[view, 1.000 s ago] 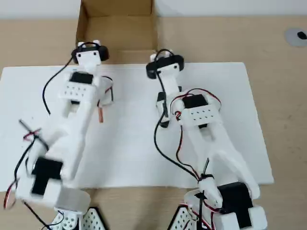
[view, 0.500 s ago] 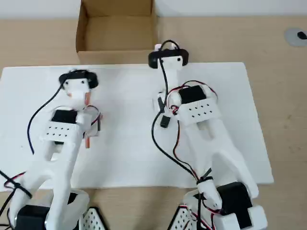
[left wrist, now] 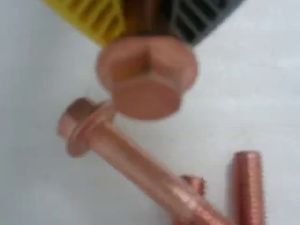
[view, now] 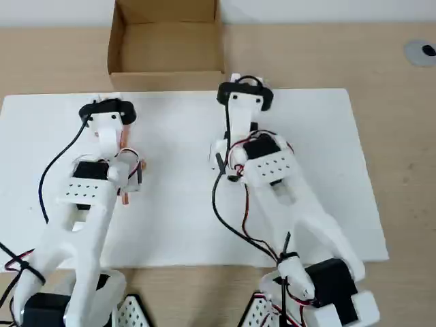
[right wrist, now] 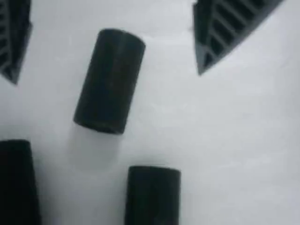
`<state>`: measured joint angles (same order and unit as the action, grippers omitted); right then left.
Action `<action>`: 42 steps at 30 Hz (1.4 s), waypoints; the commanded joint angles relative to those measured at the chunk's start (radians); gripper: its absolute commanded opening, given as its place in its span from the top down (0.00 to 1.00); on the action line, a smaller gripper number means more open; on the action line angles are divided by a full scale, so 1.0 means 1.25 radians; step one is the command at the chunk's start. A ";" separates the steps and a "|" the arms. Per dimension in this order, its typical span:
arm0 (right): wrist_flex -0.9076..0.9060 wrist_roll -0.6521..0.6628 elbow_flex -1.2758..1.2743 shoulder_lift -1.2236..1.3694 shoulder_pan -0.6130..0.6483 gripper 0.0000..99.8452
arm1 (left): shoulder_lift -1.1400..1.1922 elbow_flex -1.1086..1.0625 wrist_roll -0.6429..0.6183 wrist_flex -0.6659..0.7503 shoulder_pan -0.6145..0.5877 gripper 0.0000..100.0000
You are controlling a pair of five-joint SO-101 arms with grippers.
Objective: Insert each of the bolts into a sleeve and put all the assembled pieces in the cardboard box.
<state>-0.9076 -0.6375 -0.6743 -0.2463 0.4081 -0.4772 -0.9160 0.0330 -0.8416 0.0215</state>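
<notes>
Bolts, copper-coloured, left wrist view: three countable, namely the head-on bolt, the lying bolt and the bolt shank. A small copper end behind the lying bolt cannot be assigned to a separate item. Sleeves, black, right wrist view: three, namely the whole sleeve, the second sleeve and the third sleeve, the latter two cut off at the edge of the view. High view: one cardboard box, one white sheet on the surface, and two arms, the first arm and the second arm.
</notes>
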 commanded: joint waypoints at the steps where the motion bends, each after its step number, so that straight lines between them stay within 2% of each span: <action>1: 0.075 -0.029 -0.039 -0.012 0.008 0.71 | -0.029 -0.001 -0.023 0.018 -0.009 0.99; 8: 0.083 -0.031 -0.010 0.127 0.008 0.71 | -0.029 -0.001 -0.028 0.012 0.025 0.99; 16: -0.001 -0.032 0.079 0.238 0.007 0.71 | -0.029 -0.001 -0.045 0.012 0.038 0.99; 22: -0.014 -0.023 0.098 0.253 -0.019 0.85 | -0.029 -0.001 -0.045 0.012 0.038 0.99; 25: -0.017 -0.020 0.096 0.257 -0.030 0.87 | -0.029 -0.001 -0.044 0.012 0.038 0.99; 35: -0.053 0.050 0.098 0.258 -0.031 0.95 | -0.030 -0.001 -0.044 0.011 0.038 0.99; 42: -0.064 0.179 0.093 0.253 -0.029 0.94 | -0.034 -0.001 -0.044 0.010 0.038 0.99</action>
<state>-0.9858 -0.4672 -0.5623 0.0407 0.3529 -0.4818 -0.9221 -0.0207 -0.8370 0.0598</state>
